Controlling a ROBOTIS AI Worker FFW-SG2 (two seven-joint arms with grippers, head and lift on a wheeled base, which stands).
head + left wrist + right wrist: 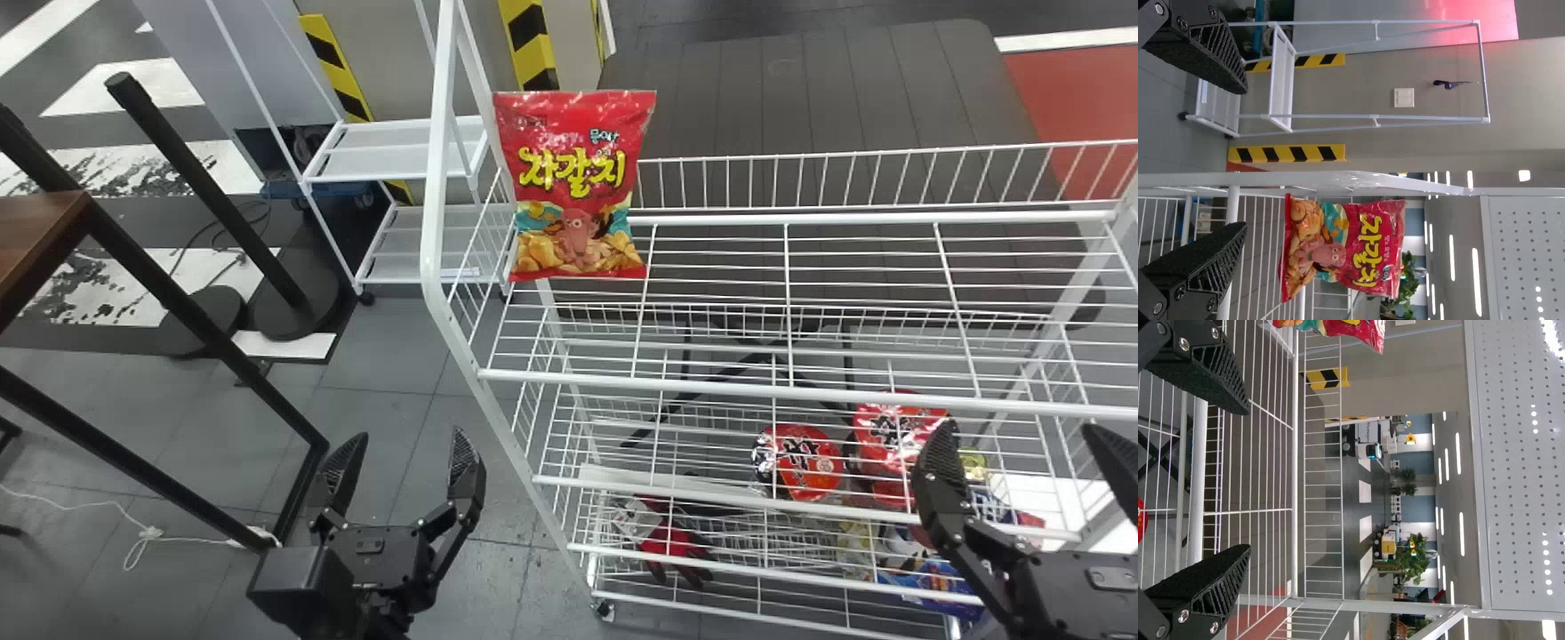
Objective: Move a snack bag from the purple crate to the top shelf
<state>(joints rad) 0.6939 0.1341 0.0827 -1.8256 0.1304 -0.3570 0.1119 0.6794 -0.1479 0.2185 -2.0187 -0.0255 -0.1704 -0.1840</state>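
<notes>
Our left gripper (pixel 407 444) and right gripper (pixel 1021 437) gape wide | head view adds gloves (pixel 673 544) low between them | bag (pixel 576 187) ahead: upright, red, octopus-printed

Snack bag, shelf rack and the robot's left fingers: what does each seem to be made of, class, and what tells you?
Snack bag: glossy, printed film, probably plastic, with creases and highlights.
Shelf rack: likely smooth, white-coated metal, from its slim wires and straight rails.
Left fingers: matt black, perhaps rubber or plastic, judging by the dull, ribbed surface.
</notes>
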